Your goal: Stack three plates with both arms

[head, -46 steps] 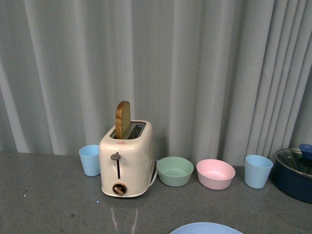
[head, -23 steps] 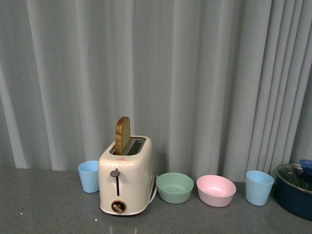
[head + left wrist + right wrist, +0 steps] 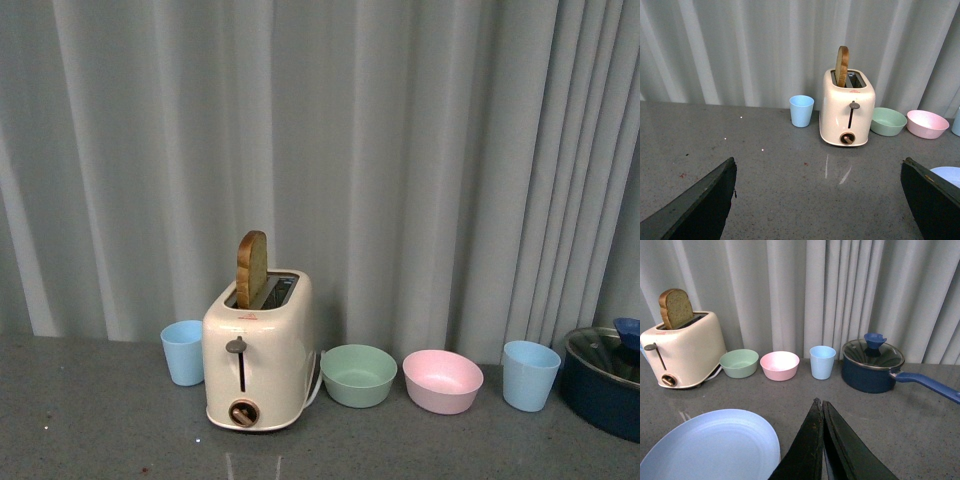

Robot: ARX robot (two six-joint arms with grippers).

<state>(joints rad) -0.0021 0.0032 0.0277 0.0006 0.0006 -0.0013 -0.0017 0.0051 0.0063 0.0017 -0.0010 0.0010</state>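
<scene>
One plate only is on show, and only in the wrist views.

Front view: no arm and no plate in sight. Toaster (image 3: 258, 360) with a slice of bread (image 3: 251, 268) upright in its slot, a blue cup (image 3: 183, 351) just beside it, then a green bowl (image 3: 359, 375), a pink bowl (image 3: 442, 381), a second blue cup (image 3: 530, 374) and a dark blue pot (image 3: 605, 380) at the edge, all in a row along the curtain.

Left wrist view: left gripper (image 3: 820, 200) spread wide and empty, its two dark fingers (image 3: 700, 205) at the frame's outer edges. A sliver of the light blue plate (image 3: 949, 175) shows on the table just inside one finger, nearer the camera than the pink bowl.

Right wrist view: right gripper (image 3: 823, 440) pinched together, fingers touching, nothing between them. The light blue plate (image 3: 715, 447) lies flat on the grey table (image 3: 900, 425), just beside the fingers on the toaster's side, nearer than the bowls.

Key relation: the plate lies between the two grippers; the right looks nearer, I judge.

Plate's look: round, so no long axis; shallow, matte, pale blue, low raised rim, empty.

Pink and cream plates: not visible.
</scene>
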